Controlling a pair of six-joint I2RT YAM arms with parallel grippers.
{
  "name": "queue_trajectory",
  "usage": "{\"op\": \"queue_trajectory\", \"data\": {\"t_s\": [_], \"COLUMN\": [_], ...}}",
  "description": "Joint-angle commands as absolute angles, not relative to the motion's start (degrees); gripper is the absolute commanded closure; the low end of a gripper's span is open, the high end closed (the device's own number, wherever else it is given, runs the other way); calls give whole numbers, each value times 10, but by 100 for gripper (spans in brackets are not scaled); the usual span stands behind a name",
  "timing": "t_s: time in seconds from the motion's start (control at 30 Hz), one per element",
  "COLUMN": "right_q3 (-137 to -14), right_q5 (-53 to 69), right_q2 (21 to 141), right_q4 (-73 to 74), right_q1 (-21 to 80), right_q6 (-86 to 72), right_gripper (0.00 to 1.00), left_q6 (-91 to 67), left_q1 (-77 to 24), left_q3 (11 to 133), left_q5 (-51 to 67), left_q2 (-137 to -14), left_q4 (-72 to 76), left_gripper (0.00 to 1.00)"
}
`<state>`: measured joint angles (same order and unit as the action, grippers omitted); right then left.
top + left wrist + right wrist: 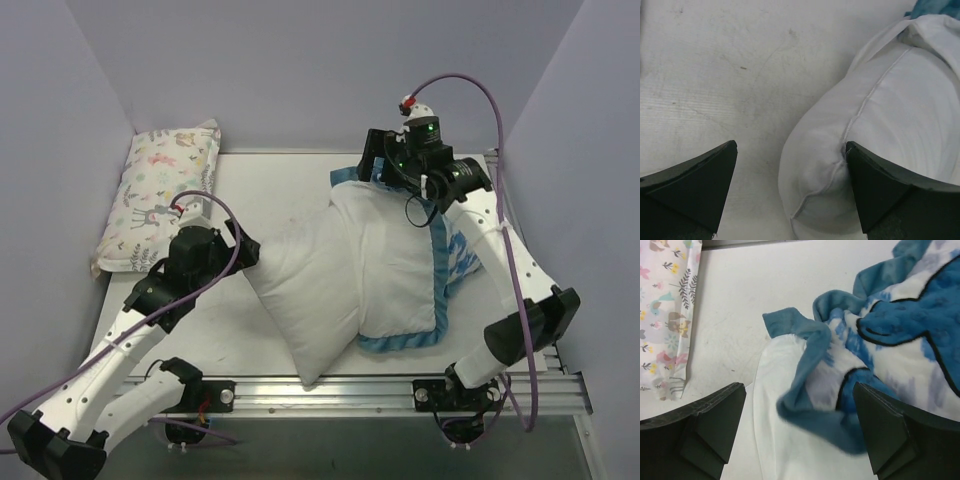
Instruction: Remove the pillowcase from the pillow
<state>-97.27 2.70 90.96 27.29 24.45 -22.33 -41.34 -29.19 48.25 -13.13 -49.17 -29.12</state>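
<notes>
The plain white pillow [305, 300] lies slanted mid-table, its lower left half sticking out of the pillowcase [400, 265]. The pillowcase lies white face up with a teal-blue frill along its edges. My left gripper [247, 250] is open at the pillow's left corner. In the left wrist view the pillow corner [880, 130] sits between the jaws of the gripper [790, 146], and the right finger [880, 185] touches it. My right gripper [372, 162] is open over the pillowcase's far corner. In its wrist view the bunched frill and print [890, 335] lie between the open jaws of the gripper [799, 386].
A smaller pastel animal-print pillow [160, 195] lies at the far left against the wall, also showing in the right wrist view [665, 315]. Purple walls enclose the table [200, 330] on three sides. A metal rail [330, 385] runs along the near edge.
</notes>
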Motion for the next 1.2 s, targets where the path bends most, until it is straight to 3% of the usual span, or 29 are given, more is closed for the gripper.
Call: {"op": "queue_trajectory", "data": {"t_s": [0.0, 0.2, 0.43, 0.67, 0.7, 0.77, 0.8, 0.83, 0.93, 1.17], "right_q3": [-962, -861, -643, -541, -544, -555, -564, -583, -628, -652], "right_q5": [4, -37, -91, -120, -114, -102, -98, -91, -33, 118], "right_q2": [858, 758, 628, 656, 665, 693, 704, 721, 754, 815], "right_q4": [273, 287, 281, 240, 235, 222, 221, 219, 211, 142], "right_q1": [252, 307, 419, 473, 472, 470, 469, 466, 436, 333], "right_q6": [-212, -185, -182, -194, -194, -194, -195, -196, -207, -284], "right_gripper": [6, 5, 3, 3, 5, 20, 29, 47, 66, 89], "left_q6": [-402, -385, -381, -446, -454, -471, -474, -475, -476, -399], "left_q1": [-295, -297, -305, -430, -458, -477, -483, -485, -487, -474], "left_q3": [497, 505, 519, 457, 435, 417, 411, 399, 394, 520], "left_q5": [-92, -40, 26, -31, -39, -51, -52, -53, -59, -167], "left_q2": [-457, -465, -495, -508, -499, -491, -482, -476, -447, -395], "left_q4": [-249, -237, -222, -236, -231, -228, -227, -228, -247, -348], "left_gripper": [3, 3, 3, 3, 2, 3, 3, 3, 2, 3]}}
